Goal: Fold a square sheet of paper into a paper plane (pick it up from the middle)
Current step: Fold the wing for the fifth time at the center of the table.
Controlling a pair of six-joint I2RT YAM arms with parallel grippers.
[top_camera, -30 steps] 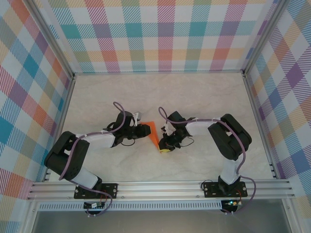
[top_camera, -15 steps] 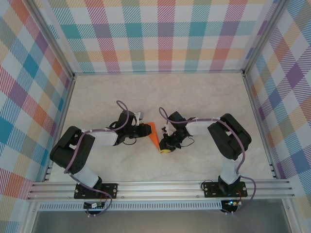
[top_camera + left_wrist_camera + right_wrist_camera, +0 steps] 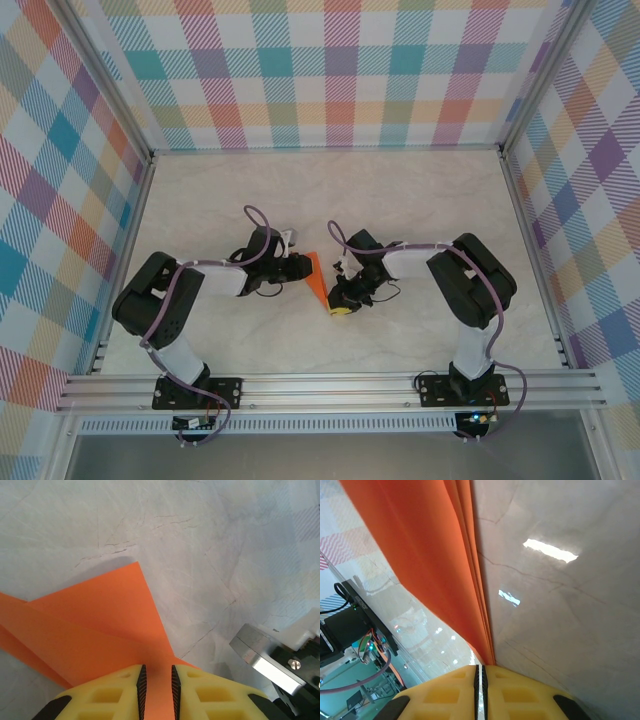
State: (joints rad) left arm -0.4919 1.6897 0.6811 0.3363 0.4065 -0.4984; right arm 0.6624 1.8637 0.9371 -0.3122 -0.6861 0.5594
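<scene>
Top view, L→R. Plaid walls on three sides, pale marble-look table, alu rail along near edge.

L arm: elbow bent back near L side, forearm reaching twd table centre. L gripper low at the L edge of the orange paper. L wrist cam: yellow fingers stand a narrow slot apart, and the paper runs into that slot. Pads not seen pressed onto it, so jaws slightly open and straddling the paper, no clamp.

Paper: mid-table, betw. the two grippers, near half of table. Partly folded; from above a slim wedge, wide end far, narrowing twd near side. L wrist cam shows layered flaps w/ a diagonal crease and one corner pointing away over the table.

R gripper just R of the paper's near tip, yellow fingertips down. R wrist cam: jaws slightly open, a narrow gap betw. pads, not clamping the folded paper, several layer edges fanning up from the fingertips.

R arm: elbow out twd R wall, forearm angled back in twd centre.
</scene>
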